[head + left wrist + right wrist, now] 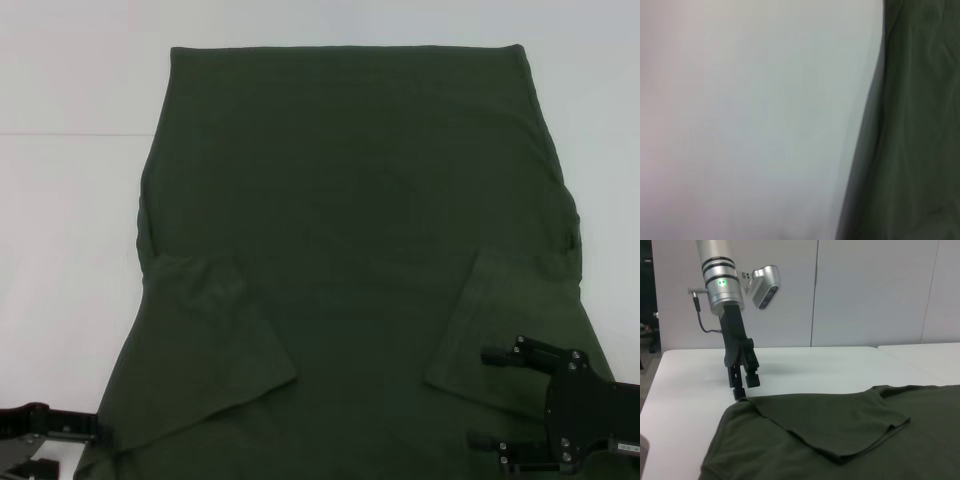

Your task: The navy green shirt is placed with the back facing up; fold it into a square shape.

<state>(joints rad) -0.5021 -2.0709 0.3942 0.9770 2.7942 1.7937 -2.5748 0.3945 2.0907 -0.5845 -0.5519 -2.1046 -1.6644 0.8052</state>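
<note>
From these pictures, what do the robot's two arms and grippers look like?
The left gripper is black with two slim straight fingers, below a silver cylindrical wrist with dark rings and a green light. A silver camera housing sits beside the wrist, and a thin dark cable loops from a side plug. The right gripper is also black: a flat plate with screws and two parallel fingers.

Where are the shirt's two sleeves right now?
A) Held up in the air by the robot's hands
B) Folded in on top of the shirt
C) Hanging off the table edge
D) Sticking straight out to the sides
B: in the head view both sleeves lie flat, folded inward onto the green shirt, not sticking out or lifted.
</note>
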